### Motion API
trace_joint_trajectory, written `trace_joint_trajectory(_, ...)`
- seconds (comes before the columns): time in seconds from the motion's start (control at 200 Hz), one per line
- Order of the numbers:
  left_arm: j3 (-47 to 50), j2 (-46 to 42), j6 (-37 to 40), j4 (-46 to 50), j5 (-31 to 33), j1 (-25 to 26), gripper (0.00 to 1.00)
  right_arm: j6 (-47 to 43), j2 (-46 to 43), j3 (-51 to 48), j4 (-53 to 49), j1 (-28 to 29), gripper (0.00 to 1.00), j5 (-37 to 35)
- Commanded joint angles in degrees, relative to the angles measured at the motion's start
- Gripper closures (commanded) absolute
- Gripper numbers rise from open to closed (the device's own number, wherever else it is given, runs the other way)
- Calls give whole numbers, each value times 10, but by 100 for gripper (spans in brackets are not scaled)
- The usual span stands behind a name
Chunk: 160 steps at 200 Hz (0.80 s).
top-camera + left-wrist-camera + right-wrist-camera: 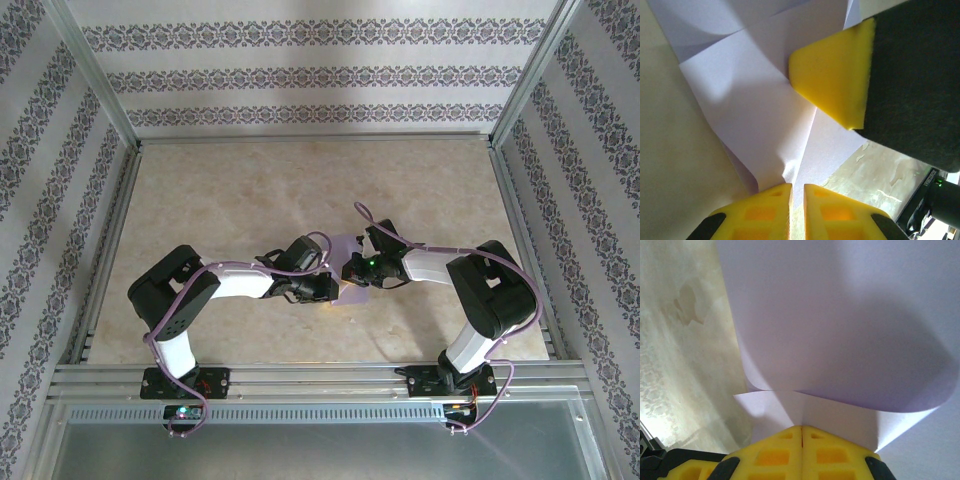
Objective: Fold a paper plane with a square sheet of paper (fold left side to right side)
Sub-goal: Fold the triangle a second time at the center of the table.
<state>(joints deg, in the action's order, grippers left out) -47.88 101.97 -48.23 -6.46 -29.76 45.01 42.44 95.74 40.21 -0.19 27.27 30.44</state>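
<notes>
Top external view: both arms are bent inward from the near edge, and their wrists are brought together over the middle of the beige marbled table (250, 190).
Paper's place: the square sheet of paper (346, 246), pale lavender, is found at the table's centre, between the two wrists and partly covered by them.
Left gripper, from above: the left gripper (327, 291) is set at the sheet's near left side.
Right gripper, from above: the right gripper (353, 271) is set at the sheet's right side, just beside the left one.
Left wrist view, paper: the sheet is seen creased into several angled layers, with the table showing on either side of them.
Left wrist view, grip: the left gripper's yellow fingertips (771, 202) are drawn almost together, and a puckered fold of the sheet lies just beyond the thin slit between them.
Left wrist view, other arm: one yellow finger (832, 75) of the right gripper is laid against the upper layer of paper, with its black body behind it.
Right wrist view, grip: the right gripper's yellow fingers are clenched with no gap. A pointed fold of the sheet is met at their tips, but whether a layer is nipped between them cannot be told.
Right wrist view, paper: a large flap is bowed over the lower layer, and a soft shadow is cast beneath it.
Surroundings: the table is enclosed by walls papered in striped floral bands (300, 78) and by metal frame posts.
</notes>
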Motion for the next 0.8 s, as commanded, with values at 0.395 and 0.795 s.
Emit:
trace_joint_trajectory(0.395, 9, 16, 20, 36, 18, 5, 89, -11, 3, -11, -31, 6, 100, -11)
trace_joint_trajectory(0.795, -4, 18, 48, 101, 59, 13, 97, -10, -79, 8, -35, 4, 100, -10)
